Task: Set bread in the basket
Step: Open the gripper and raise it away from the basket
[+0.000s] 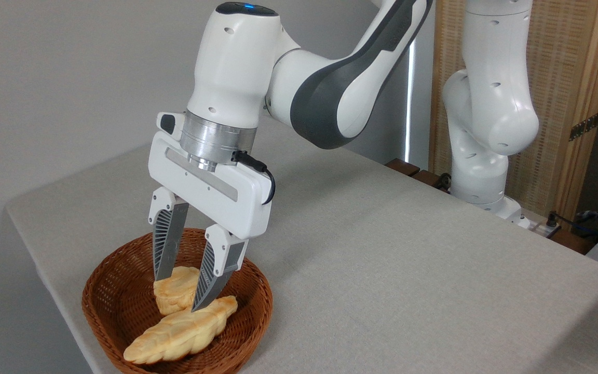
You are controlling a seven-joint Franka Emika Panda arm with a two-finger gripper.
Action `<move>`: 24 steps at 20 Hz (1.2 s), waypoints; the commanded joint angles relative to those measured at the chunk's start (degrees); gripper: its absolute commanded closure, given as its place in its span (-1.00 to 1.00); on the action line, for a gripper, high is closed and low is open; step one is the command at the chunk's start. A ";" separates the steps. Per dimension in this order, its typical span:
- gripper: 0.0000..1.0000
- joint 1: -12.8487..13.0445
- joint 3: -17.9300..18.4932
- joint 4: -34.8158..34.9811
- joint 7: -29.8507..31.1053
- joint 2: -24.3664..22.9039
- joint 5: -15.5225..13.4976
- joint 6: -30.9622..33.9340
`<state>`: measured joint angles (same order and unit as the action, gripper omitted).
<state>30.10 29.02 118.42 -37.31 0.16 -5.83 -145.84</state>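
The brown woven basket sits on the table at the lower left. The bread, a long braided golden loaf, lies inside it along the front, touching the wicker floor. My gripper reaches down into the basket by the small bun behind the loaf, its fingers spread apart. The right fingertip sits at the loaf's upper edge. Nothing looks clamped between the fingers.
A small lumpy bun rests in the basket behind the loaf, between and behind my fingers. The grey cloth table stretches to the right. The arm's base stands at the far right edge, with cables and a wooden screen beyond it.
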 commanded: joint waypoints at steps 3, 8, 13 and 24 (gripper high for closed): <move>-1.00 -0.13 0.08 -0.56 0.13 -3.31 0.73 6.95; -1.00 -0.22 -0.01 -3.98 0.31 -6.57 3.19 20.13; -1.00 -0.30 -0.01 -10.39 0.48 -6.92 4.25 35.34; -1.00 -0.39 0.34 -13.92 5.76 -6.40 3.81 40.81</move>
<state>29.74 29.04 105.49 -32.43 -6.65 -2.20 -106.34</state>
